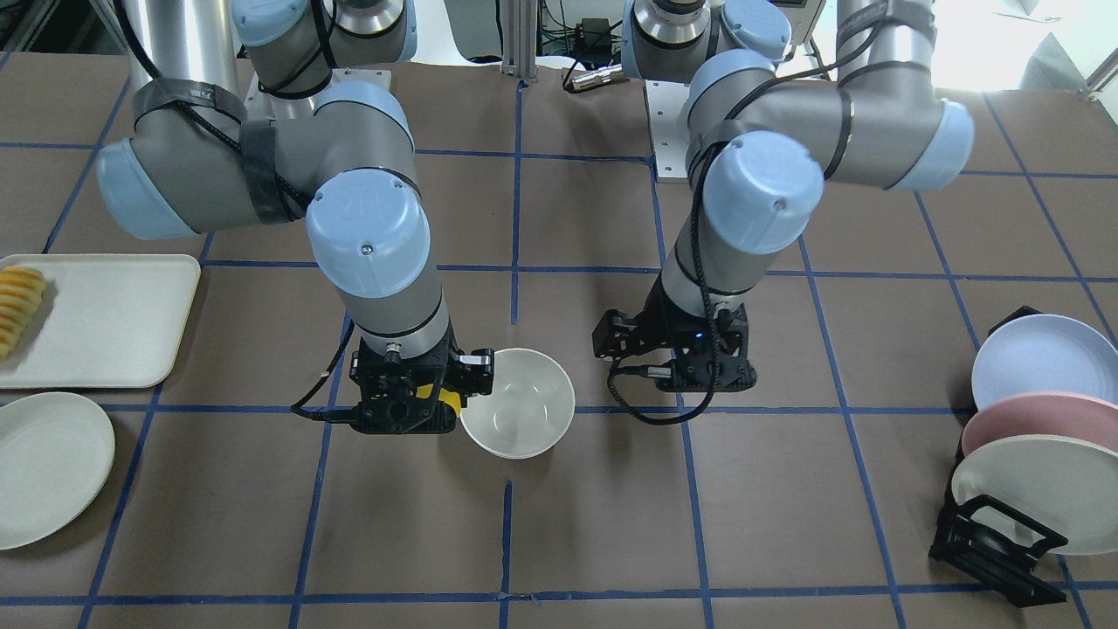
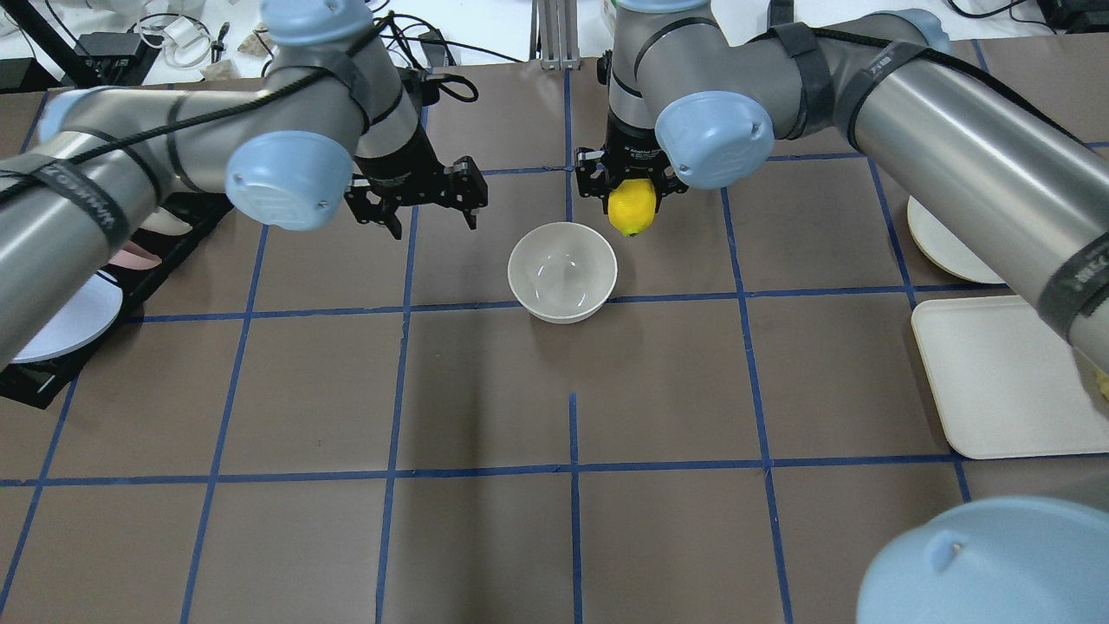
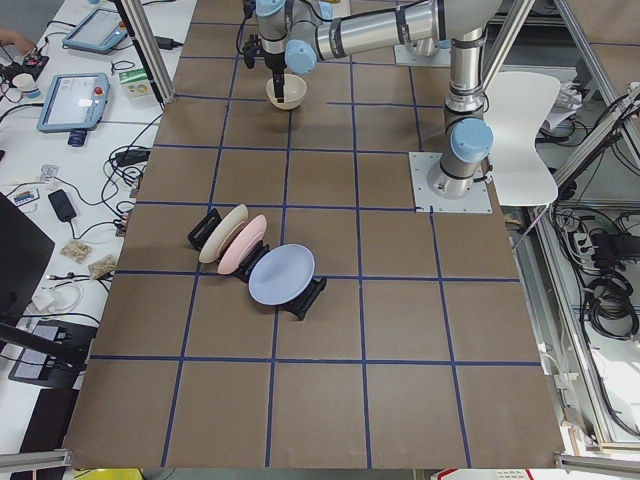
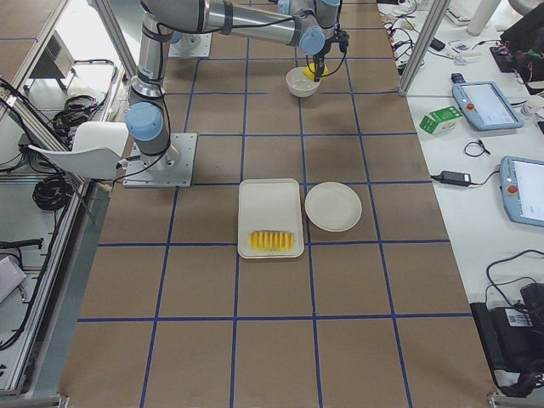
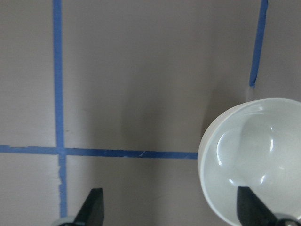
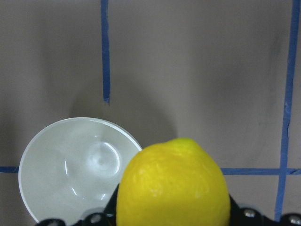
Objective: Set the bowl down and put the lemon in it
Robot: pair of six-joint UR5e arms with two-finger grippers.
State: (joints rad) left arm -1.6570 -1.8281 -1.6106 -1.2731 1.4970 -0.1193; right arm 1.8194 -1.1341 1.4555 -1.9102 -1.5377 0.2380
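The off-white bowl [image 2: 563,271] stands upright and empty on the brown table; it also shows in the front view [image 1: 517,402]. My right gripper [image 2: 631,186] is shut on the yellow lemon [image 2: 631,212] and holds it above the table, just beside the bowl's rim. The right wrist view shows the lemon [image 6: 174,183] close up, with the bowl [image 6: 75,165] to its lower left. My left gripper [image 2: 433,217] is open and empty, apart from the bowl on its other side. The left wrist view has the bowl [image 5: 254,160] at its right.
A cream tray [image 1: 96,349] with a single ridged yellow bread-like piece [image 1: 19,306] and a flat off-white plate [image 1: 48,467] lie on my right side. A black rack [image 1: 996,546] with blue, pink and cream plates standing upright is on my left side.
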